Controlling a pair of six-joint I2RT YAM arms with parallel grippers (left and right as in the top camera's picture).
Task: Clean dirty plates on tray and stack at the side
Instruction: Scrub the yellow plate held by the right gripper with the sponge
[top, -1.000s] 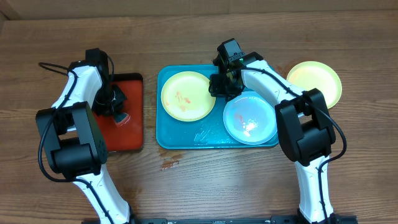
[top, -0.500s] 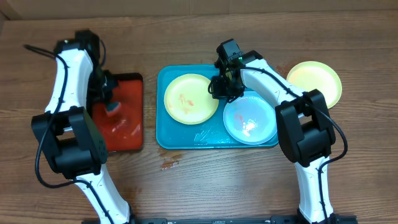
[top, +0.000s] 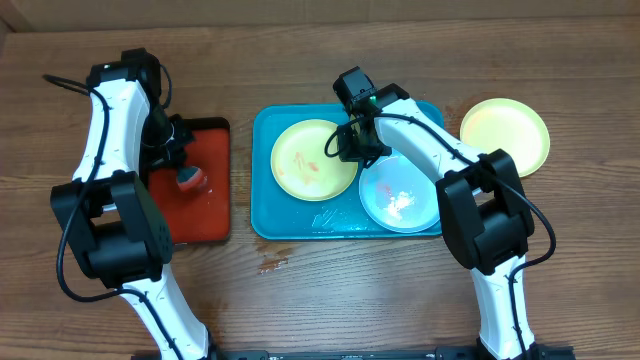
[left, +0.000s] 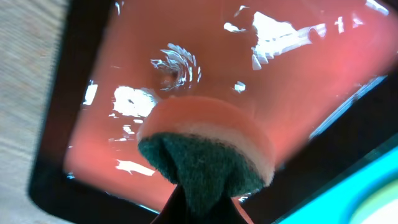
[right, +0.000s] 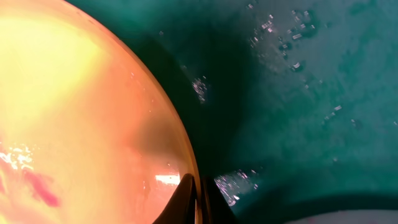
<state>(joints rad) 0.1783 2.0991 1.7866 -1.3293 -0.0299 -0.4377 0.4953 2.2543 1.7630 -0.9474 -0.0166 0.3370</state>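
A lime-green plate (top: 312, 160) with red smears lies on the left half of the turquoise tray (top: 268, 215). My right gripper (top: 354, 143) is shut on this plate's right rim (right: 186, 165). A pale mint-white plate (top: 402, 195) with a red smear lies on the tray's right half. A second lime-green plate (top: 505, 135) lies on the table right of the tray. My left gripper (top: 178, 160) is shut on an orange sponge with a dark green scrub face (left: 208, 155), held over the red tray (top: 200, 215).
The red black-rimmed tray (left: 292, 81) is wet and lies left of the turquoise tray. Small red smears mark the wooden table (top: 272, 265) in front of the turquoise tray. Water drops show on the turquoise tray floor (right: 298, 56).
The left arm lifted the sponge off the red tray. The right gripper slid the smeared lime-green plate a little to the right on the turquoise tray.
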